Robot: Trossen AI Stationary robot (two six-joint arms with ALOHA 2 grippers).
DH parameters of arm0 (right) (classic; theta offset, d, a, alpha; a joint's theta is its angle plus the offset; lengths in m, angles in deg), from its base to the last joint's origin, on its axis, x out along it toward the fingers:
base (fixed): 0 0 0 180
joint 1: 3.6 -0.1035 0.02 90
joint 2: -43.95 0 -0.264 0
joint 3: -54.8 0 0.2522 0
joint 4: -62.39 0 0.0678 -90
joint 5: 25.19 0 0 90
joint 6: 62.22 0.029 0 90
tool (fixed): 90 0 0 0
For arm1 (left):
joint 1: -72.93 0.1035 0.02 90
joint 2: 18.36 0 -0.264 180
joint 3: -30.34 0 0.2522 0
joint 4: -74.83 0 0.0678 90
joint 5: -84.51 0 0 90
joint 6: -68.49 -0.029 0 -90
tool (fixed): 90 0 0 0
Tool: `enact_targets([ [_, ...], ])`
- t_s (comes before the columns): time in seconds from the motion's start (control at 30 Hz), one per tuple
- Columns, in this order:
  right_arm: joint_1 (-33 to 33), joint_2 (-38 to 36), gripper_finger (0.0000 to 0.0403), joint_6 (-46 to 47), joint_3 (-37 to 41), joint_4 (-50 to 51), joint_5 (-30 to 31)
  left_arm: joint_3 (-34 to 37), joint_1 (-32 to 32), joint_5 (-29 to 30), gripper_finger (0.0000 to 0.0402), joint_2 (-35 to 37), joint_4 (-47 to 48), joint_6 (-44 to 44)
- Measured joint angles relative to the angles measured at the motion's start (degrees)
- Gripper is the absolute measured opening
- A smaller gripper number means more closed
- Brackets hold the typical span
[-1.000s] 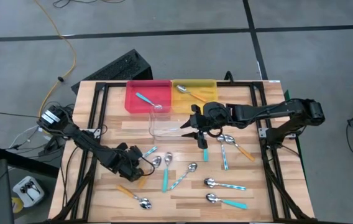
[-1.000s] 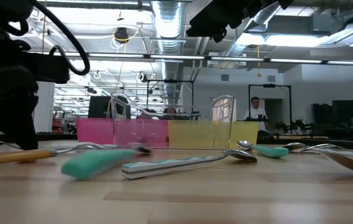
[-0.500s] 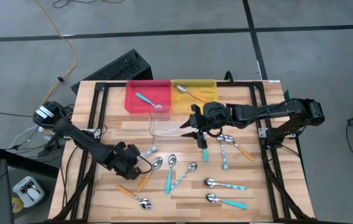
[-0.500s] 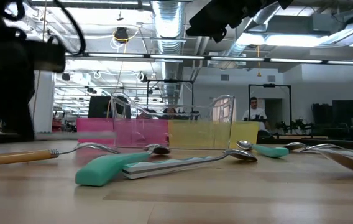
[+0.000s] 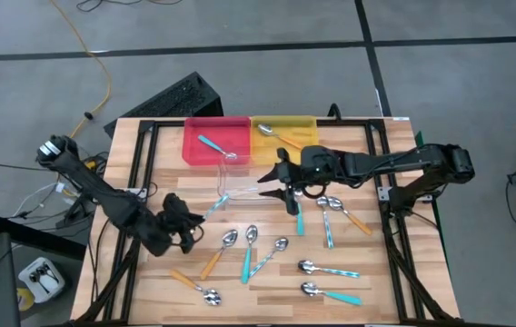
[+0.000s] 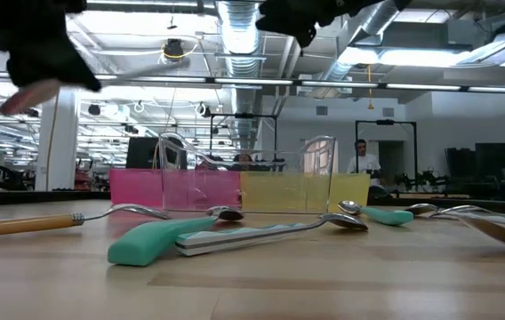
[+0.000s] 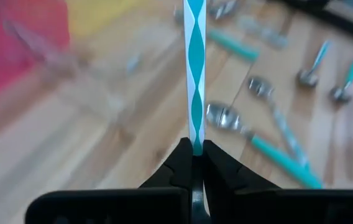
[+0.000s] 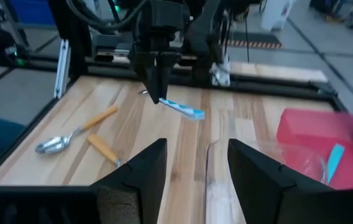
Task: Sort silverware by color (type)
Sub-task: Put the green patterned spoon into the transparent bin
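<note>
1 pale-blue striped spoon [image 7: 195, 74] was off table [image 5: 394, 272], pinched in closed left tool [image 5: 188, 221], raised since 1 s ago, near clear tray [image 5: 240, 184]. Likely headed for tray w/ matching spoon. Right tool [image 5: 281, 186] hung partly open, empty, beside clear tray. Approx 9 spoons left on table.

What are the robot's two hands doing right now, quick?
Left gripper: jaws shut on a pale blue spoon, lifted off the table.
Right gripper: jaws open, holding nothing.
</note>
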Motion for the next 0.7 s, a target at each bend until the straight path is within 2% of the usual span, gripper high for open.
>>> enact_targets([
  [0.17,0.0,0.0,0.0195,-1.3,0.0,-4.1,0.0,0.0,-1.7,7.0,0.0002,4.6,-7.2,-12.1],
  [0.4,0.0,0.0,0.0195,-1.2,0.0,-8.1,0.0,-0.1,-1.6,8.2,0.0002,7.3,-18.2,-31.4],
  [0.57,-0.3,0.0,0.0195,-1.2,0.0,-9.7,0.0,-0.1,-1.0,6.4,0.0002,7.4,-23.3,-40.8],
  [0.7,-1.6,0.0,0.0195,-2.2,0.0,-12.8,-0.1,-0.1,1.2,-0.7,0.0002,7.4,-27.9,-46.0],
])
